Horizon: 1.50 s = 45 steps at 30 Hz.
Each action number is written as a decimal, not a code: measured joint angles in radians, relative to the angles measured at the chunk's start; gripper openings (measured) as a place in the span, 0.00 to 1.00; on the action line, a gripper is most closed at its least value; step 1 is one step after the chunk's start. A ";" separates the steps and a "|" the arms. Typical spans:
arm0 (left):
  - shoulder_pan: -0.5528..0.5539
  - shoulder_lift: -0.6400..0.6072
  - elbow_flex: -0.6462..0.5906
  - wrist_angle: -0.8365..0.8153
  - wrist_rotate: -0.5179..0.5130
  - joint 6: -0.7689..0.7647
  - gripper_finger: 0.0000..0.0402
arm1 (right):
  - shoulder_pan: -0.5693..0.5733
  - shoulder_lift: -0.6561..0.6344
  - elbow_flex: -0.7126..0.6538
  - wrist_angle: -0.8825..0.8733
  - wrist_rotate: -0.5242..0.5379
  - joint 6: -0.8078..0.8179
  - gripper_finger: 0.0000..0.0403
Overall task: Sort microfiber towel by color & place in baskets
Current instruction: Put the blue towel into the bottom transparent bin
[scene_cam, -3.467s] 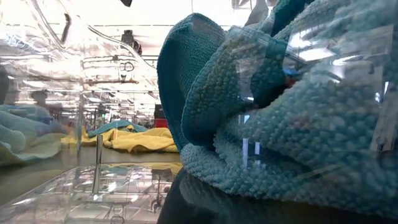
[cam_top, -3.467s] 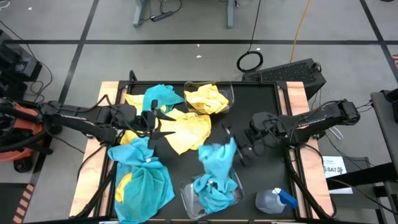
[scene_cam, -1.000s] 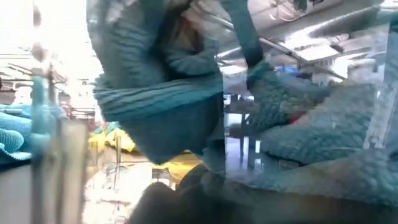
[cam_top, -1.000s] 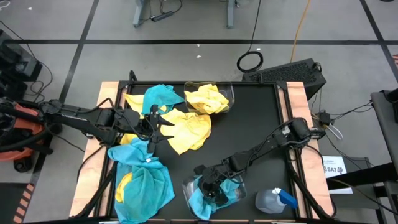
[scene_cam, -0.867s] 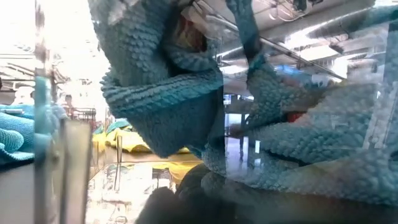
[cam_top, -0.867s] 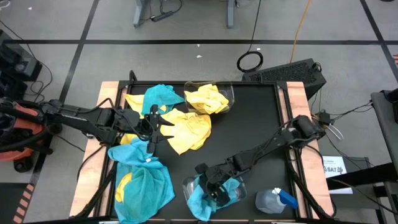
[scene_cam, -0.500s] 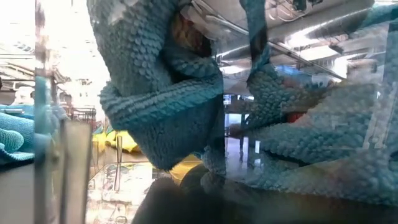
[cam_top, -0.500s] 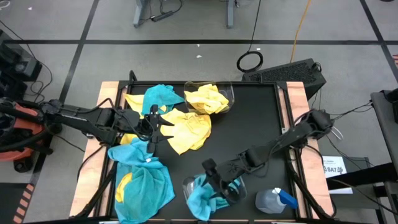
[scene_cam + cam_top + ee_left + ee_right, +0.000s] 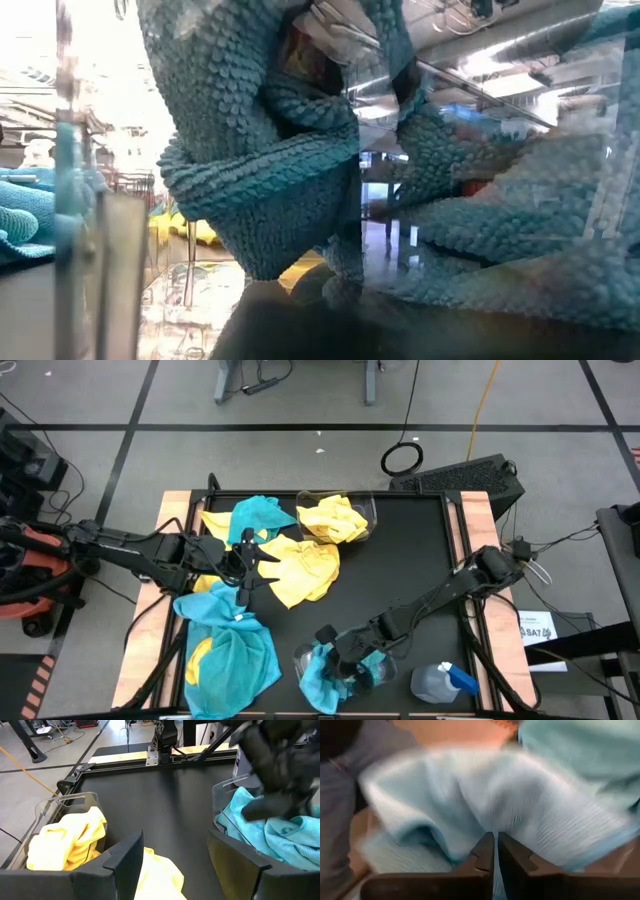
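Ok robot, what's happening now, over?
Right gripper shut, down in basket of blue towels. Left gripper open over yellow towel. Spray bottle close by.

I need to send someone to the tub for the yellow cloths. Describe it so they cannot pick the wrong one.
Start at the black table and go to its far edge, near the middle. There stands a clear plastic basket heaped with crumpled yellow towels. The other clear basket, at the near edge under the right gripper, holds only turquoise towels.
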<state>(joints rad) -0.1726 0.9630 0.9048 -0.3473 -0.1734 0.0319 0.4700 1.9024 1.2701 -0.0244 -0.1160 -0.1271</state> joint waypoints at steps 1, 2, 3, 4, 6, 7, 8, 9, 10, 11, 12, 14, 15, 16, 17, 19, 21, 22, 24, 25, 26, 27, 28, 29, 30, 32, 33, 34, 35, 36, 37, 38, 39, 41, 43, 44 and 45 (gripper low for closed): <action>0.000 0.000 0.000 0.000 0.000 0.000 0.56 | -0.001 0.017 0.000 -0.010 0.007 0.010 0.04; 0.000 0.000 0.000 0.000 0.000 0.000 0.56 | -0.003 0.036 0.000 -0.016 0.006 0.016 0.04; 0.000 0.000 0.000 0.000 0.000 0.000 0.56 | -0.003 0.052 -0.001 -0.016 0.003 0.022 0.03; 0.000 0.000 0.000 0.000 0.000 0.000 0.56 | -0.003 0.068 -0.001 -0.014 -0.010 0.026 0.03; 0.000 0.000 0.000 0.000 0.000 0.000 0.56 | -0.002 0.095 -0.001 -0.012 -0.039 0.034 0.01; 0.000 0.000 0.000 0.000 0.000 0.000 0.56 | -0.002 0.108 0.001 -0.003 -0.033 0.035 0.01; 0.000 0.000 0.000 0.000 0.000 0.000 0.56 | -0.002 0.116 0.003 0.003 -0.030 0.044 0.01; 0.000 0.000 0.000 0.000 0.000 -0.001 0.56 | -0.002 0.121 0.005 0.007 -0.026 0.051 0.01; 0.000 0.000 0.000 0.000 0.000 -0.001 0.56 | -0.002 0.126 0.005 0.008 -0.022 0.060 0.01; 0.000 0.000 0.000 0.000 0.000 -0.001 0.56 | -0.005 0.131 0.005 0.016 -0.020 0.076 0.01; 0.000 0.000 0.000 0.000 0.000 -0.001 0.56 | -0.006 0.132 0.005 0.022 -0.015 0.094 0.01; 0.000 0.000 0.000 0.000 0.000 -0.001 0.56 | -0.009 0.129 0.005 0.027 0.012 0.127 0.01; 0.000 0.000 0.000 0.000 0.000 -0.001 0.56 | -0.011 0.127 0.005 0.031 0.030 0.152 0.01; 0.000 0.000 0.000 0.000 0.000 -0.001 0.56 | -0.013 0.122 0.003 0.034 0.042 0.180 0.01; 0.000 0.000 0.000 0.000 0.000 -0.001 0.56 | -0.017 0.117 0.002 0.041 0.048 0.213 0.01; 0.000 0.000 0.000 0.000 0.000 -0.001 0.56 | -0.025 0.115 0.001 0.071 0.054 0.280 0.01; 0.000 0.000 0.000 0.000 0.000 -0.001 0.56 | -0.027 0.115 0.000 0.102 0.056 0.336 0.01; 0.000 0.000 0.000 0.000 0.000 -0.002 0.56 | -0.028 0.115 0.000 0.114 0.056 0.355 0.01; 0.000 0.000 0.000 0.000 0.000 -0.002 0.56 | -0.026 0.116 0.000 0.138 0.057 0.386 0.01; 0.000 0.000 0.000 0.000 0.000 -0.002 0.56 | -0.026 0.116 0.000 0.145 0.056 0.403 0.01; 0.000 0.000 0.000 0.000 0.000 -0.002 0.56 | -0.026 0.116 0.000 0.151 0.056 0.419 0.01; 0.000 0.000 0.000 0.000 0.000 -0.002 0.56 | -0.026 0.116 0.001 0.158 0.053 0.436 0.01; 0.000 0.000 0.000 0.000 0.000 -0.002 0.56 | -0.027 0.115 0.001 0.165 0.037 0.449 0.01; 0.000 0.000 0.000 0.001 0.000 -0.002 0.56 | -0.028 0.115 0.001 0.178 0.015 0.461 0.02; 0.000 0.000 0.000 0.000 0.000 -0.002 0.56 | -0.028 0.115 0.001 0.197 -0.008 0.473 0.02; 0.000 0.000 0.000 0.000 0.000 -0.004 0.56 | -0.028 0.115 0.000 0.221 -0.022 0.488 0.02; 0.000 0.000 0.000 0.000 0.000 -0.004 0.56 | -0.026 0.115 0.000 0.231 -0.022 0.492 0.03; 0.000 0.000 0.000 0.000 0.000 -0.005 0.56 | -0.024 0.115 0.001 0.239 -0.022 0.493 0.05; 0.000 0.000 0.000 0.001 0.000 -0.005 0.56 | -0.019 0.115 0.008 0.229 -0.023 0.493 0.07; 0.000 0.000 0.000 0.001 0.000 -0.005 0.56 | -0.015 0.115 0.020 0.210 -0.025 0.493 0.10; 0.000 0.000 0.000 0.000 0.000 -0.005 0.56 | -0.011 0.114 0.033 0.191 -0.032 0.493 0.13; 0.000 0.000 0.000 0.001 0.000 -0.005 0.56 | -0.008 0.114 0.048 0.173 -0.049 0.491 0.17; 0.000 0.000 0.000 0.001 0.000 -0.005 0.56 | -0.006 0.114 0.066 0.153 -0.068 0.487 0.20; 0.000 0.000 0.000 0.001 0.000 -0.005 0.56 | -0.003 0.109 0.111 0.093 -0.111 0.478 0.27; 0.000 0.000 0.000 0.001 0.000 -0.005 0.56 | -0.002 0.104 0.167 0.005 -0.131 0.467 0.33; 0.000 0.000 0.000 0.001 0.000 -0.004 0.56 | -0.002 0.103 0.196 -0.040 -0.129 0.462 0.36; 0.000 0.000 0.000 0.000 0.000 -0.004 0.56 | -0.002 0.102 0.225 -0.097 -0.128 0.452 0.38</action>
<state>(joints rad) -0.1726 0.9630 0.9051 -0.3470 -0.1734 0.0277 0.4677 2.0045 1.4949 -0.1211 -0.2437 0.3254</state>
